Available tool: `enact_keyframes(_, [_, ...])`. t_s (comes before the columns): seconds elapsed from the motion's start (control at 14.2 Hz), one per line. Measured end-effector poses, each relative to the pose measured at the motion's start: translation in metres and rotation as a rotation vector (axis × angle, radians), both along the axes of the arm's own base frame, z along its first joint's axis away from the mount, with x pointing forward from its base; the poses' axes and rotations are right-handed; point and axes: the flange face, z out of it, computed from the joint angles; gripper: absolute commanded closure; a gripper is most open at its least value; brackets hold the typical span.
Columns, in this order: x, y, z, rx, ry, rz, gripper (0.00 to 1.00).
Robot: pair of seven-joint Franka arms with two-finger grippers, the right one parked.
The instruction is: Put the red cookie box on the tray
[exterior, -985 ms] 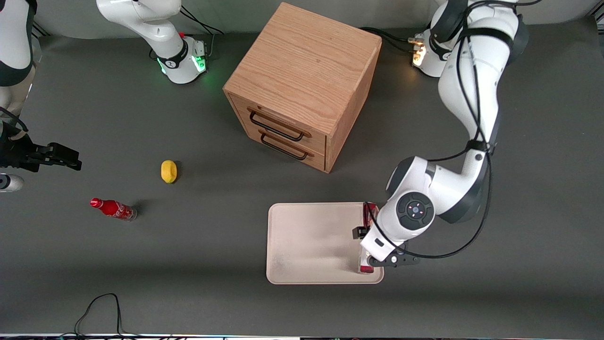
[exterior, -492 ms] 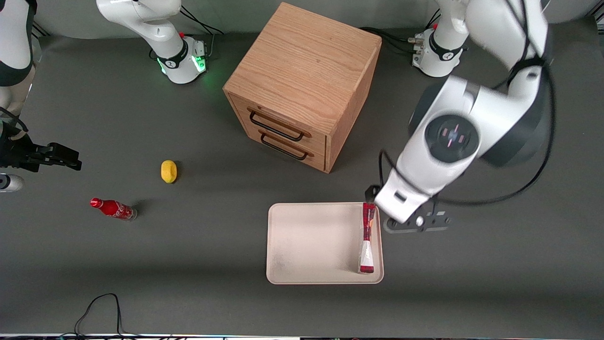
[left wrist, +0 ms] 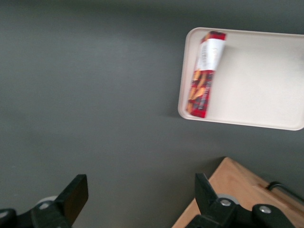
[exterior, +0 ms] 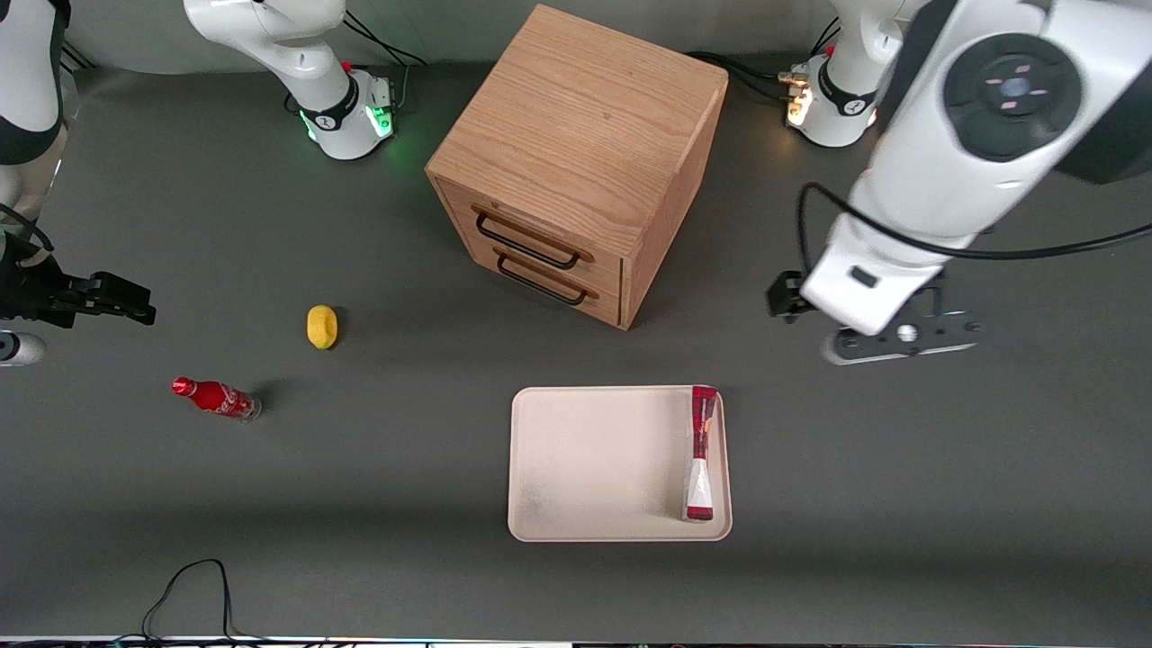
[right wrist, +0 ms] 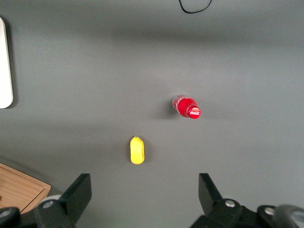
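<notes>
The red cookie box (exterior: 700,454) (left wrist: 203,75) lies on the cream-white tray (exterior: 594,459) (left wrist: 256,80), along the tray's rim at the working arm's end. Nothing touches it. My left gripper (exterior: 868,292) (left wrist: 140,194) hangs high above the bare table, farther from the front camera than the tray and off toward the working arm's end. In the left wrist view its two black fingers (left wrist: 76,195) stand wide apart with only grey table between them, so it is open and holds nothing.
A wooden drawer cabinet (exterior: 576,162) (left wrist: 237,190) with two black handles stands farther back than the tray. A yellow lemon-like object (exterior: 321,326) (right wrist: 137,150) and a small red soda bottle (exterior: 216,398) (right wrist: 186,107) lie toward the parked arm's end. A black cable (exterior: 193,585) loops at the near edge.
The gripper, down at the cookie box on the tray a second ago, has let go, risen and pulled back toward the working arm's base. The box stays on the tray.
</notes>
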Motion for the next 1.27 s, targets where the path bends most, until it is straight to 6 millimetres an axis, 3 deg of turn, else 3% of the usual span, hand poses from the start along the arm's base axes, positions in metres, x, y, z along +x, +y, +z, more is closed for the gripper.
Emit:
enact_keyframes(0.35, [-0.006, 0.098, -0.011, 0.002, 0.037, -0.043, 0.00])
enact_keyframes(0.63, [-0.022, 0.154, -0.021, -0.019, 0.030, -0.063, 0.00])
enact_keyframes(0.91, [-0.034, 0.219, -0.012, -0.053, 0.028, -0.074, 0.00])
enact_keyframes(1.06, [-0.037, 0.235, -0.006, -0.054, 0.019, -0.073, 0.00])
enact_keyframes(1.27, [-0.039, 0.230, 0.000, -0.053, 0.004, -0.085, 0.00])
